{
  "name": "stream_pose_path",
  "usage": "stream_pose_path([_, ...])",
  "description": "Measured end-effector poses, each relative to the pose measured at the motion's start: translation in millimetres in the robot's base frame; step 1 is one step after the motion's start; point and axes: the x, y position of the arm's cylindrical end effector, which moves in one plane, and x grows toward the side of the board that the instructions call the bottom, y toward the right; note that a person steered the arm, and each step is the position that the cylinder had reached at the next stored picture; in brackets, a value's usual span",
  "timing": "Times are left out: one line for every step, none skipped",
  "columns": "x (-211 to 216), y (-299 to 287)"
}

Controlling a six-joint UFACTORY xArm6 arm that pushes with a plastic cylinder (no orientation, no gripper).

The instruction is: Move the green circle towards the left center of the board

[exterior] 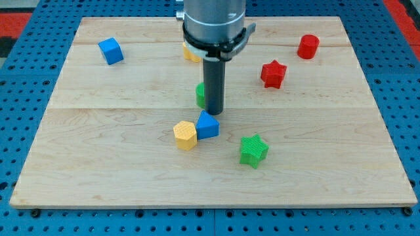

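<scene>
The green circle sits near the board's middle, mostly hidden behind my rod; only its left edge shows. My tip is on the board right beside it, at its lower right, and looks to be touching it. A blue block lies just below the tip, with a yellow hexagon block against its left side.
A green star lies at the lower right of middle. A red star and a red cylinder are at the upper right. A blue cube is at the upper left. A yellow block peeks out behind the arm.
</scene>
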Motion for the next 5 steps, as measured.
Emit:
stream_pose_path([-20,18])
stream_pose_path([-37,0])
stream_pose_path([-42,-48])
stream_pose_path([-54,-84])
stream_pose_path([-67,-117])
